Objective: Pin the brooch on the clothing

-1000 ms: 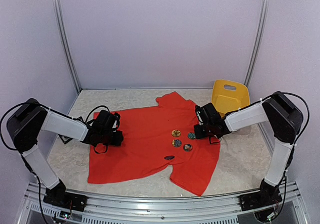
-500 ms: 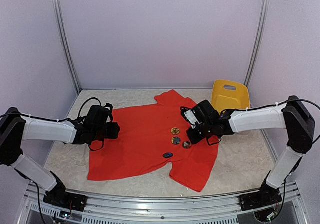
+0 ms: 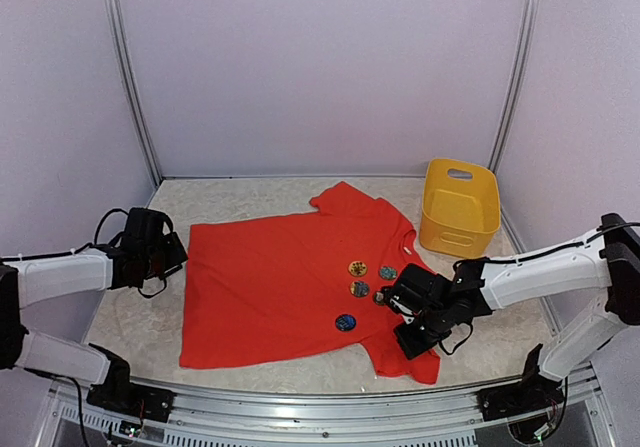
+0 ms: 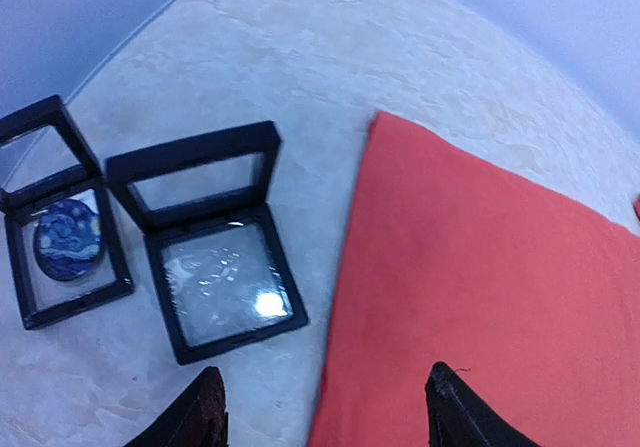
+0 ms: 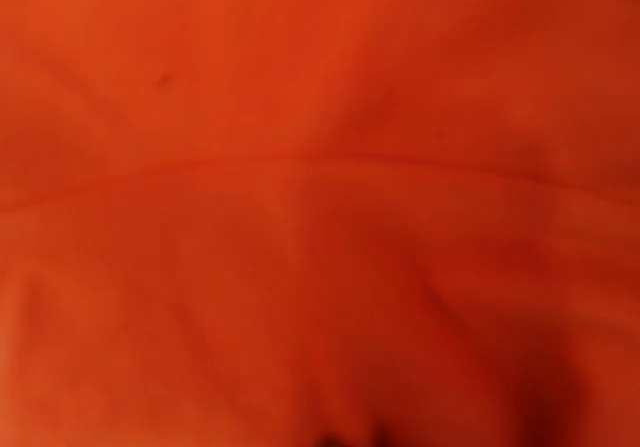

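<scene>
Top external shows the T-shirt [image 3: 270, 287] lying lengthwise left-right, collar toward the basket [image 3: 455, 232].

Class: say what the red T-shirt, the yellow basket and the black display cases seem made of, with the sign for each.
T-shirt: soft matte fabric; it wrinkles and shows a seam. Basket: probably smooth moulded plastic; even colour, cut-out handle. Display cases: rigid black frames, likely plastic, holding clear glossy film that glints.

A yellow basket [image 3: 459, 212] stands upright; two open black cases [image 4: 205, 252] lie side by side.
</scene>
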Action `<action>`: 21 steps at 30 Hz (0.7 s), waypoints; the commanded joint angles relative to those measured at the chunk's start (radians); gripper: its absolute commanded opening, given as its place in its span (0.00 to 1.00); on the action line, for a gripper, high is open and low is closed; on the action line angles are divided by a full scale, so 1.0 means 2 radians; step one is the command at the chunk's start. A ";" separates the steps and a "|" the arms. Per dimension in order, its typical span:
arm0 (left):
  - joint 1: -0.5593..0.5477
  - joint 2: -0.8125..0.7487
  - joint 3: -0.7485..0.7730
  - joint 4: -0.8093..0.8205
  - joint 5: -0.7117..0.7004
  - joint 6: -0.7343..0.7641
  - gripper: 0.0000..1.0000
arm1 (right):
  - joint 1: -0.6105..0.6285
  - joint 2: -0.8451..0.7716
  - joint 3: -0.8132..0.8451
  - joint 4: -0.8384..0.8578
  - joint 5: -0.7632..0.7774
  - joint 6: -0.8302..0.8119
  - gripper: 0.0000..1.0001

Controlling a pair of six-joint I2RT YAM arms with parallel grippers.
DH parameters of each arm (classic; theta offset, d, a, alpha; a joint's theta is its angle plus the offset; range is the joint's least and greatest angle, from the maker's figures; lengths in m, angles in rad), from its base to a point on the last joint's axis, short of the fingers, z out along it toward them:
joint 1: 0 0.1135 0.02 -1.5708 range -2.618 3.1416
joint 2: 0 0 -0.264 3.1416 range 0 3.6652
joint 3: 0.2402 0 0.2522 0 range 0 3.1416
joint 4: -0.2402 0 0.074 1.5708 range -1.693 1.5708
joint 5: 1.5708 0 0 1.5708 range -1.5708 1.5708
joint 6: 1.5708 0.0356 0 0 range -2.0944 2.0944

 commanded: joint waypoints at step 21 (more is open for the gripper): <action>0.204 0.192 0.126 -0.043 -0.025 -0.005 0.62 | -0.047 0.045 0.119 -0.022 0.054 -0.115 0.12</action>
